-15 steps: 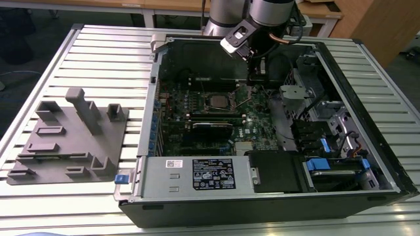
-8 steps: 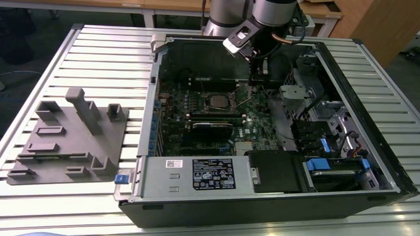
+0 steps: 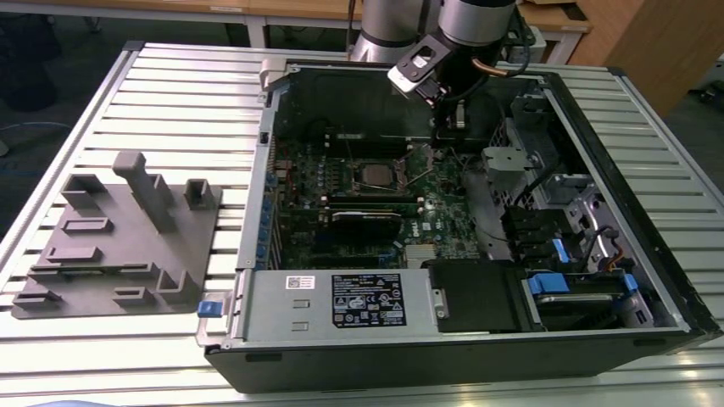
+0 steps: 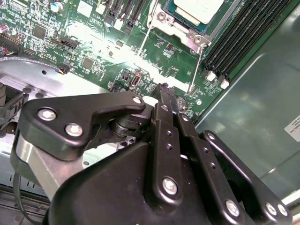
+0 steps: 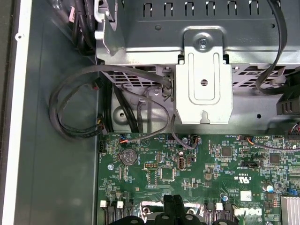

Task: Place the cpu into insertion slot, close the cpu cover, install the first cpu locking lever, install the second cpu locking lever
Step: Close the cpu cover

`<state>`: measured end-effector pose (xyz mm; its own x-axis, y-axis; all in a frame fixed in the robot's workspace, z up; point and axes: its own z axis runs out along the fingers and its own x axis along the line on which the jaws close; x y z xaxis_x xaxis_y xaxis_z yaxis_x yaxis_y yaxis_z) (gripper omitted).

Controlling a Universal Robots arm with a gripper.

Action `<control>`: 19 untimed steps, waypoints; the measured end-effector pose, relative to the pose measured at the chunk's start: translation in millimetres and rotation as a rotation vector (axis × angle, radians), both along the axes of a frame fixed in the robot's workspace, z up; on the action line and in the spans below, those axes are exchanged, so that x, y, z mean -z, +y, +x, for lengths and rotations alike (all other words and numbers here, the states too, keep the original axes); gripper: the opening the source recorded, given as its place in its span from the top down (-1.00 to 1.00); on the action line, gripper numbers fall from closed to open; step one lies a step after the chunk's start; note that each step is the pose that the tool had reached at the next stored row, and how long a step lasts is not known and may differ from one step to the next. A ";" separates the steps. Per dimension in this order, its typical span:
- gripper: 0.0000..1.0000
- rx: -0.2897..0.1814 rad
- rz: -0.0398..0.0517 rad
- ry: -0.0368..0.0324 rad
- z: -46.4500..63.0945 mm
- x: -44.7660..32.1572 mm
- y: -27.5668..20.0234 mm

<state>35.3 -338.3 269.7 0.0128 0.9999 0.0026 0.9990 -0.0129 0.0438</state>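
Tips of the claw (image 4: 165, 89) sit pressed together in both wrist views. We see no gap and nothing held between them. They hang over the green board (image 5: 211, 164), near the insertion slot (image 3: 353, 175) but apart from it. In the exterior view the claw comes down into the open computer case (image 3: 633, 170), on the exterior view's right of the slot. It is hard to pick out there against the dark inside of the case, and the top of the arm is cut off.

We see the cpu (image 4: 197, 8) lying in the slot, grey side up. In the second wrist view the picture's edge cuts most of it off. The cpu cover (image 4: 161, 18), a silver frame, lies round the chip, but we cannot tell if it is pressed flat. Two thin shiny locking levers (image 4: 144, 44) stick out from the frame's corners across the board. We cannot tell if they are hooked down. Long black memory slots (image 4: 243, 33) run just beside the slot.

The claw's big black body hides a lot of the board in the second wrist view. In the first wrist view we see a round coin battery (image 5: 127, 157) on the board, a silver bracket (image 5: 204, 84) beyond it, and black cables (image 5: 70, 108) looping by the case wall. Where the cables end is hidden.

The case sits on a ribbed table (image 3: 169, 93), with a grey block (image 3: 114, 237) of pegs beside it.
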 end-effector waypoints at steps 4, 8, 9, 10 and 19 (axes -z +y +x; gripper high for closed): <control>0.79 0.000 0.0001 0.0000 0.0 0.7 0.0; 0.79 0.000 0.0000 0.0000 0.0 0.8 0.0; 0.79 0.000 0.0000 0.0000 0.0 0.9 0.0; 0.79 0.000 0.0000 0.0000 0.0 1.0 0.0; 0.79 0.000 0.0000 0.0000 0.5 2.2 0.0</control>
